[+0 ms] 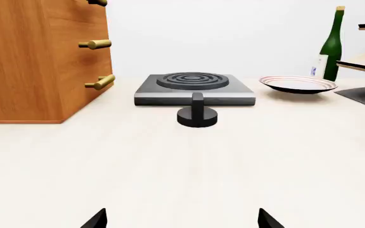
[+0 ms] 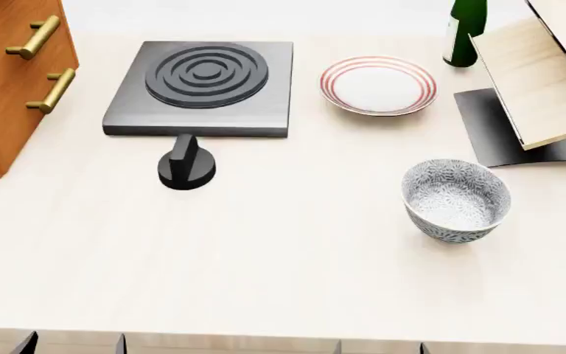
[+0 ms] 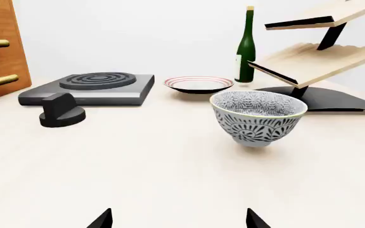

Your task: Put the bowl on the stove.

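The bowl (image 2: 456,199), white with grey-blue floral speckle, stands upright on the table at the right; it also shows in the right wrist view (image 3: 257,117). The stove (image 2: 204,85), a dark grey slab with concentric burner rings, lies at the back left, and shows in the left wrist view (image 1: 194,88) and the right wrist view (image 3: 91,88). My left gripper (image 1: 181,221) is open and empty, well short of the stove. My right gripper (image 3: 177,221) is open and empty, short of the bowl. Only the fingertips of each show at the near table edge.
A round black knob (image 2: 186,167) stands in front of the stove. A flat white plate with red rings (image 2: 379,85) lies right of the stove. A green bottle (image 2: 465,29) and a wooden shelf on a dark base (image 2: 539,81) are at the back right. A wooden drawer cabinet (image 2: 8,81) is at the left.
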`<state>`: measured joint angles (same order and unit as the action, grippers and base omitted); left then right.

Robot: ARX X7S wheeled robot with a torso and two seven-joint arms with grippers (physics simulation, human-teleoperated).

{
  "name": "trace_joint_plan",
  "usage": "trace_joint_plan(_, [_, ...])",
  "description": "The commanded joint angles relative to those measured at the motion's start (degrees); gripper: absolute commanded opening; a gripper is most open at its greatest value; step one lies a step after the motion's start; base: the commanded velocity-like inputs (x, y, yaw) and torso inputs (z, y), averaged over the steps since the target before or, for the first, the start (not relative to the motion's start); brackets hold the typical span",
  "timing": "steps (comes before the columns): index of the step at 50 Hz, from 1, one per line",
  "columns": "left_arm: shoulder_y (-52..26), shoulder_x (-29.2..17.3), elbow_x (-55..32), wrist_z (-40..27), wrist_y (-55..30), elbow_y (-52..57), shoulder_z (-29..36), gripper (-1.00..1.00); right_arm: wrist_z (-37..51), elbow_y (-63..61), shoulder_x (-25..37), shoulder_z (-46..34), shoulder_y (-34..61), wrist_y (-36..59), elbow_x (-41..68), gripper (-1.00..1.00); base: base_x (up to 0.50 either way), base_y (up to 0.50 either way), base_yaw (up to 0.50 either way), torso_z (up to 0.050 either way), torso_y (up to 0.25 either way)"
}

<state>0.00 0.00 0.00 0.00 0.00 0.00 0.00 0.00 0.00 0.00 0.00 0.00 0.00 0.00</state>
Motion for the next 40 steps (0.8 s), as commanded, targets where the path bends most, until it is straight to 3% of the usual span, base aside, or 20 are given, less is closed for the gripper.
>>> trace_joint_plan(1, [0.0, -0.9, -1.1, -0.8, 0.5, -0.1, 1.1, 1.00, 0.8, 0.2, 1.0, -1.5, -0.1, 0.2, 0.6, 1.00, 0.00, 0.00, 0.00, 0.000, 0.000])
trace_joint_plan(19, [-0.2, -3.3, -3.5, -3.0, -1.6, 0.4, 3.9, 1.00, 2.8, -0.5, 3.0, -3.9, -0.1, 2.3, 4.2, 1.00, 0.00, 0.00, 0.00, 0.000, 0.000])
trace_joint_plan(20, [0.0, -1.2, -1.9, 0.0, -1.6, 0.6, 1.5, 1.00, 0.1, -0.5, 0.8, -1.3, -0.2, 2.5, 2.0, 1.00, 0.00, 0.00, 0.00, 0.000, 0.000])
trace_joint_plan(34, [0.3, -3.3, -4.3, -2.0, -2.7, 2.5, 3.4, 1.00, 3.6, -1.1, 3.8, -5.5, 0.5, 2.0, 0.0, 1.00, 0.00, 0.00, 0.00, 0.000, 0.000])
trace_joint_plan(40, [0.1, -4.2, -4.9, -3.0, -4.6, 5.3, 3.5, 1.00, 3.1, -6.5, 5.2, -5.3, 2.6, 6.6, 1.3, 1.00, 0.00, 0.00, 0.00, 0.000, 0.000])
